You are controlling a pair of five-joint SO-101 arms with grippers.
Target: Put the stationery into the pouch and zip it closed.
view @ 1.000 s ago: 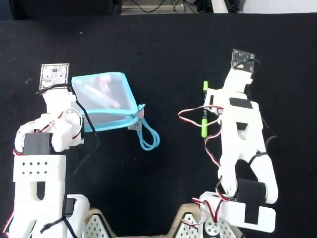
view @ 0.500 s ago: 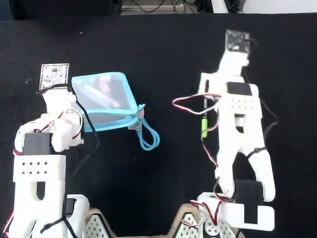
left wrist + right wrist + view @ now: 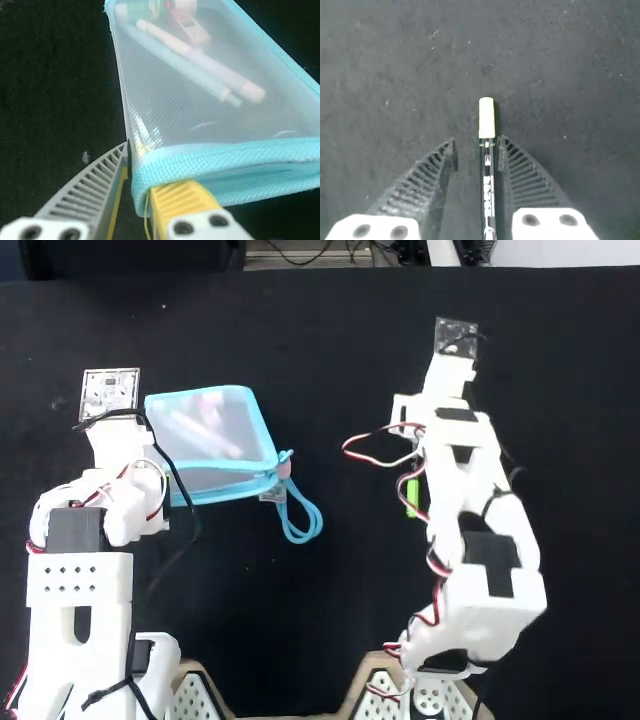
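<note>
Between the fingers of the right hand (image 3: 476,142), which are spread apart and grasp nothing, lies the pen (image 3: 486,117), flat on the black table (image 3: 390,60) with its pale cap pointing away from the wrist. The pen looks light, stiff and smooth, so I think it may roll or slip; the best hold is across the barrel, not the cap. Well apart, the left hand (image 3: 139,170) is clenched on a corner of the pouch (image 3: 200,100), soft mesh with stationery inside.

Teal see-thru pouch (image 3: 212,445), pens (image 3: 200,57) inside; green pen (image 3: 411,495) well apart to its right.
</note>
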